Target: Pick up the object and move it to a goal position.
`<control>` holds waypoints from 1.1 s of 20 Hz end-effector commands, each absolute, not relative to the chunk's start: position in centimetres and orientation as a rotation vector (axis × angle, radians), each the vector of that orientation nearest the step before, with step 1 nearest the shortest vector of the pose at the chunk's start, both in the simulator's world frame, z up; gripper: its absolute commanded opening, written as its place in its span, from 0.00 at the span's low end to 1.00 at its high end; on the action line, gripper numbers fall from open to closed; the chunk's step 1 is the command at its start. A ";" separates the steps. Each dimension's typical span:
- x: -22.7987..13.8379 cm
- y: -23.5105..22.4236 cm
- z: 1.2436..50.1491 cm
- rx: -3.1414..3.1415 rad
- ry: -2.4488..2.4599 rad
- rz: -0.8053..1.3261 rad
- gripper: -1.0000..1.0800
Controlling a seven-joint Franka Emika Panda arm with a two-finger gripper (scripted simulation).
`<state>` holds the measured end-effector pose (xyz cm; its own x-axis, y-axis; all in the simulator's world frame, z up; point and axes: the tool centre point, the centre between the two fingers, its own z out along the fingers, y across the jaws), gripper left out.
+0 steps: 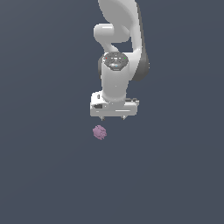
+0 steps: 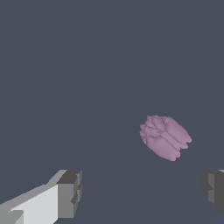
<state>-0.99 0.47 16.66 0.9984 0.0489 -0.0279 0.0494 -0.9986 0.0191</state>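
The object (image 1: 99, 132) is a small bumpy pale purple-pink cluster lying on the dark grey floor. My white gripper (image 1: 113, 118) hangs just above it and a little toward the exterior view's right, apart from it. Its two short fingertips (image 1: 103, 117) point down with a wide gap, so it is open and empty. In the wrist view the object (image 2: 165, 136) lies ahead of the gripper (image 2: 142, 192), between the lines of the two dark grey pads (image 2: 71, 192) and nearer the one at the picture's edge.
The white arm (image 1: 119, 39) rises behind the gripper toward the top of the exterior view. The floor (image 1: 43, 175) is a plain dark grey surface with no other object showing.
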 end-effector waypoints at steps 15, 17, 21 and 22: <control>-0.7 -0.3 18.7 3.135 0.010 -0.018 0.96; -0.6 -0.4 18.6 3.135 0.025 -0.018 0.96; -0.6 -0.7 18.3 3.133 0.076 -0.018 0.96; -0.6 -0.8 18.1 3.132 0.094 -0.017 0.96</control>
<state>-0.60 -0.64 18.31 0.9989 0.0452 -0.0112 0.0453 -0.9989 0.0072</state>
